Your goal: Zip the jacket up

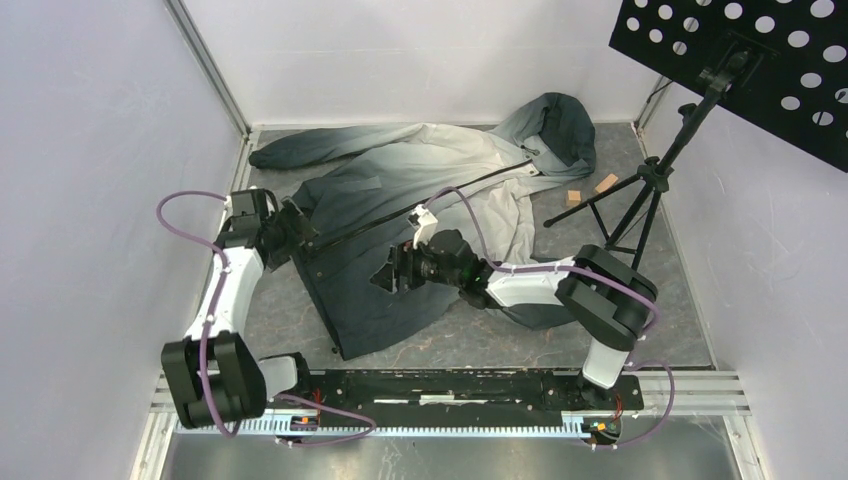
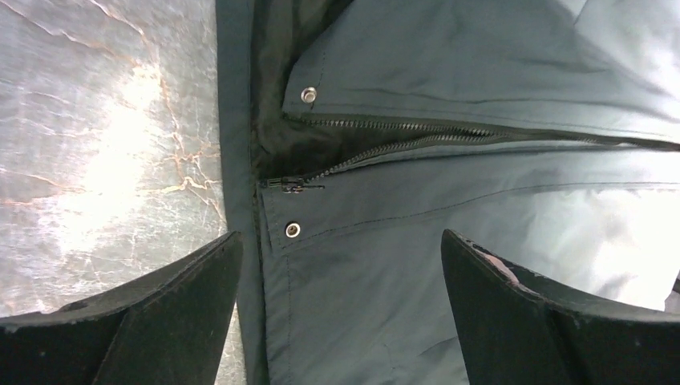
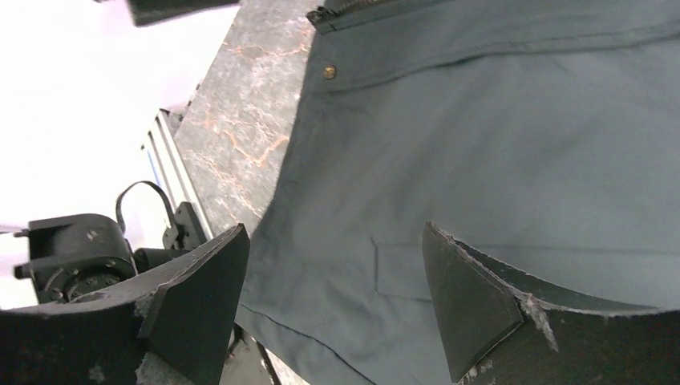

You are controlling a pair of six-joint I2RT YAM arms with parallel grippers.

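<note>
The jacket [image 1: 430, 190] lies spread on the marble table, hood [image 1: 555, 125] at the back right and dark hem at the front left. Its dark zipper [image 1: 440, 200] runs diagonally. In the left wrist view the slider [image 2: 290, 184] sits at the hem end on the lower row of teeth, and the upper row [image 2: 377, 124] lies apart from it over dark lining. My left gripper [image 1: 295, 232] is open just above the hem [image 2: 341, 265], beside the slider. My right gripper [image 1: 385, 275] is open and empty over the dark front panel [image 3: 337, 273].
A tripod stand [image 1: 650, 180] carrying a black perforated board [image 1: 740, 60] stands at the right. Two small wooden blocks [image 1: 590, 190] lie near its feet. White walls enclose the table. A metal rail [image 1: 450, 385] runs along the near edge. Snap studs [image 2: 293, 230] flank the zipper.
</note>
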